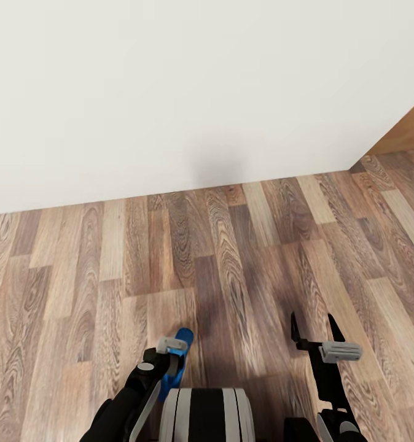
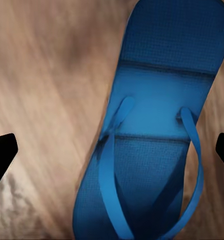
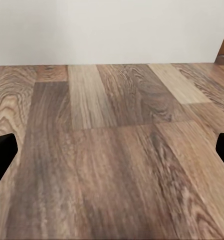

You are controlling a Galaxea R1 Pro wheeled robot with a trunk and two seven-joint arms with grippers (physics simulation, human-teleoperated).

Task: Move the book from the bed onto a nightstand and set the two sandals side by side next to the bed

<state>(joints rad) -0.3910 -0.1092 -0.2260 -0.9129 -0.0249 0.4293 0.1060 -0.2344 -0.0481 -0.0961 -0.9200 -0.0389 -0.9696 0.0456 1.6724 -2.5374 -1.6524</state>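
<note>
A blue sandal (image 2: pixel 156 135) fills much of the left wrist view, strap side up, its thong straps meeting near the toe. In the head view it shows as a blue tip (image 1: pixel 181 347) poking out beside the left hand (image 1: pixel 170 359), low over the floor. Whether that hand actually grips the sandal or only hangs over it I cannot tell; its dark fingertips (image 2: pixel 2 155) sit at the far edges of the wrist view, well apart from each other.

The right hand (image 1: pixel 317 328) is spread wide and holds nothing, with bare planks between its fingers (image 1: pixel 295 328).

The floor (image 1: pixel 244 258) is wood plank in mixed brown tones. It meets a plain white wall (image 1: pixel 170 92), and a brown wooden panel (image 1: pixel 406 132) stands at the right edge.
</note>
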